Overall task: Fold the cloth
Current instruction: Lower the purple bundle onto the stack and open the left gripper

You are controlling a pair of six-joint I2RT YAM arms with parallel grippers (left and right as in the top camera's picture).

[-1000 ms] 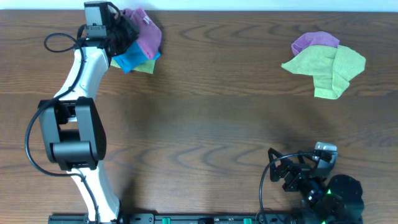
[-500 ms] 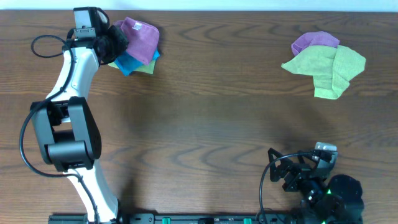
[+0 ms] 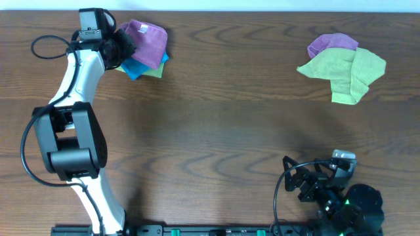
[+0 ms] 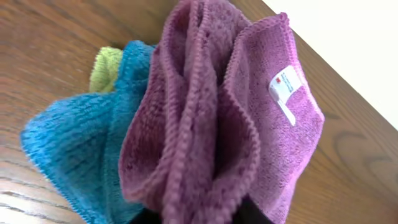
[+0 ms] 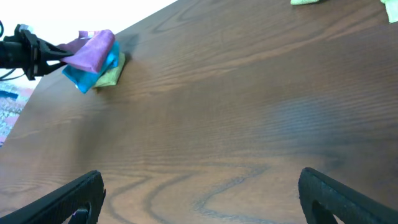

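Note:
A folded purple cloth (image 3: 148, 40) with a white tag lies on top of a blue cloth (image 3: 136, 66) and a light green cloth (image 3: 155, 71) at the table's far left. My left gripper (image 3: 122, 44) is opening at the purple cloth's near edge. In the left wrist view the purple cloth (image 4: 205, 124) bunches in folds between the jaws (image 4: 199, 215), with the blue cloth (image 4: 74, 149) and the green one (image 4: 106, 65) beneath. My right gripper (image 5: 199, 196) is open and empty, at the front right (image 3: 308, 183). The stack also shows in the right wrist view (image 5: 93, 55).
A crumpled light green cloth (image 3: 348, 69) lies at the far right with another purple cloth (image 3: 331, 42) partly under it. The dark wooden table (image 3: 223, 124) has its far edge just behind both piles. A black cable (image 3: 46, 46) loops at the left arm.
My left gripper has shifted left with the purple cloth's edge, so the cloth now lies flatter over the stack. In the last half second almost nothing moved. The right arm stayed still.

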